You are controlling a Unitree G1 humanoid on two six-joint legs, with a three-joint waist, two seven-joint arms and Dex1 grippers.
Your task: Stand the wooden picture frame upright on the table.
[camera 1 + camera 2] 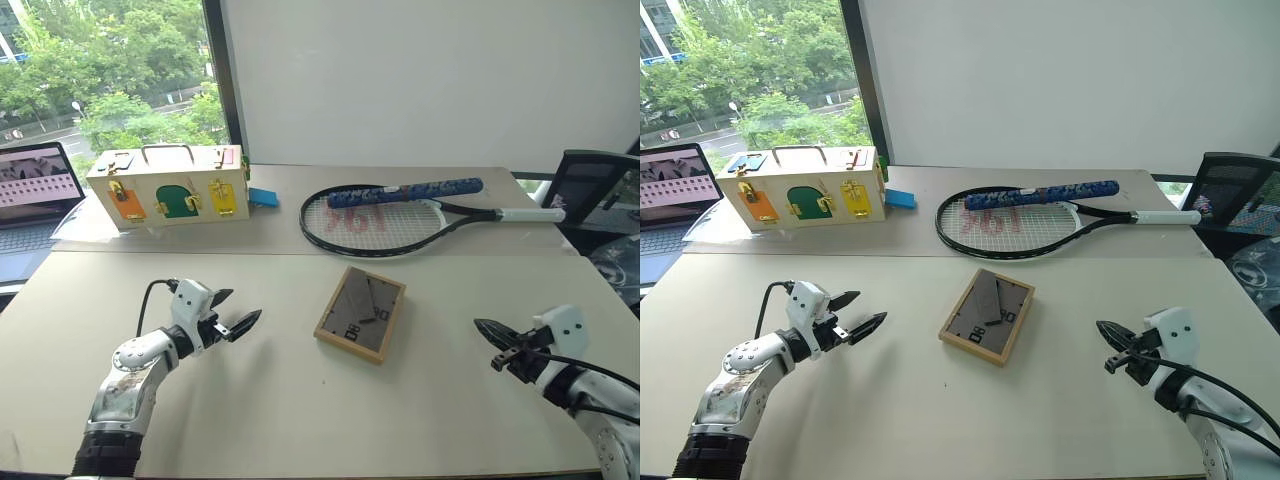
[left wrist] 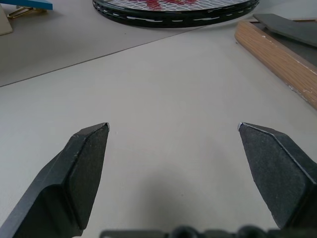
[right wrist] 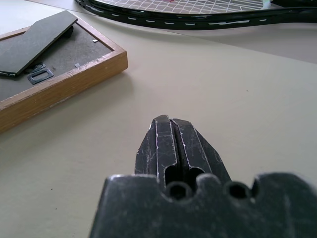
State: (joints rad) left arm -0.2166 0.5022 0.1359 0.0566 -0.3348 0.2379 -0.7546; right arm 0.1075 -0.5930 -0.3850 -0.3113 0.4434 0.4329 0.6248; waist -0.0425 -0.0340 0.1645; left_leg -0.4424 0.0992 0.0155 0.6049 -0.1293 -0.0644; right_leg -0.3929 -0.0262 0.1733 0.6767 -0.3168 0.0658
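While the wooden picture frame (image 1: 361, 313) lies face down mid-bench (image 1: 300, 420), grey back and stand leg up, we note its long axis runs away from us, tilted slightly. It sits between both hands, apart from each. Left hand (image 1: 236, 318) spread, aimed toward it; right hand (image 1: 497, 337) pressed together, empty.

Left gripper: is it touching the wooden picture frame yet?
Apart. In the left eye view, bare table lies between the open left gripper and the wooden picture frame, which lies flat, back side up.
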